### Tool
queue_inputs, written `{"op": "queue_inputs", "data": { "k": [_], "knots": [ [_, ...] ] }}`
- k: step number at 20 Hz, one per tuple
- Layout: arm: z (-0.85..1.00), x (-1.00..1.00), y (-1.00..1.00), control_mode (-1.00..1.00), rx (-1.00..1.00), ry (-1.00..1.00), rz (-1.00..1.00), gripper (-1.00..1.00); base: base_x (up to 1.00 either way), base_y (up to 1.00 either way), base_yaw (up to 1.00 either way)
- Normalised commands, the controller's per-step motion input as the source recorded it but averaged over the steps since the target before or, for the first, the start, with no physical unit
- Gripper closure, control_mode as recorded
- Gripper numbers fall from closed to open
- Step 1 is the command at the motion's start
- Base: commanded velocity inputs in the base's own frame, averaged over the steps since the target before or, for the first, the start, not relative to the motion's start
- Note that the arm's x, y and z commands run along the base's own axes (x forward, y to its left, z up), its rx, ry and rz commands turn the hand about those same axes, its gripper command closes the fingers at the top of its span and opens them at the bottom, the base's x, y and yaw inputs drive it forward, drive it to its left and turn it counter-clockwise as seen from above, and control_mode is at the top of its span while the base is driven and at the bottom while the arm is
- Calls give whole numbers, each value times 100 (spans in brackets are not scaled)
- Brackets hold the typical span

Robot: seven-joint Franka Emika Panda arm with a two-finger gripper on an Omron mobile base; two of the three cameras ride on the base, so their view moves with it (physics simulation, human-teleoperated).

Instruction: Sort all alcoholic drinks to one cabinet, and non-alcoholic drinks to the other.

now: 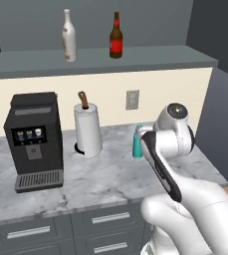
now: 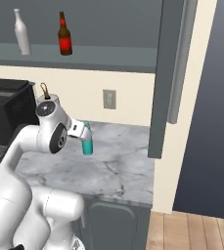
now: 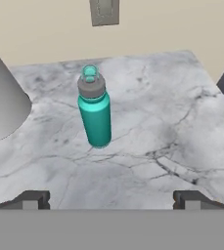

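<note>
My claw [image 3: 111, 199] is wide open and empty, aimed at the teal bottle [image 3: 95, 108] standing mid-frame on the marble tabletop [image 3: 182, 122]. Both alcohol bottles, cream [image 1: 68, 37] and brown [image 1: 116, 37], already stand top of frame in the cabinet [image 1: 150, 55]; I judge the teal one still needs shelving.

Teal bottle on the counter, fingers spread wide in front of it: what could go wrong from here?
1. The teal bottle is tall and narrow; an off-centre approach by the fingers might tip it.
2. The paper-towel roll stands close by and could be bumped.
3. Lifting it near the pale bottle and brown bottle risks knocking them.
</note>
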Motion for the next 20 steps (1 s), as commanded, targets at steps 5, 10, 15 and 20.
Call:
{"op": "queue_inputs", "data": {
  "k": [5, 10, 15, 20],
  "knots": [
    [-12, 21, 0, -100, -2, 0, 0, -100, 0, 0, 0],
    [-7, 29, 3, -100, -3, 0, 1, -100, 0, 0, 0],
    [-12, 32, 5, -100, -2, 0, 1, -100, 0, 0, 0],
    [-17, 29, 4, -100, 0, 0, 2, -100, 0, 0, 0]
  ]
}}
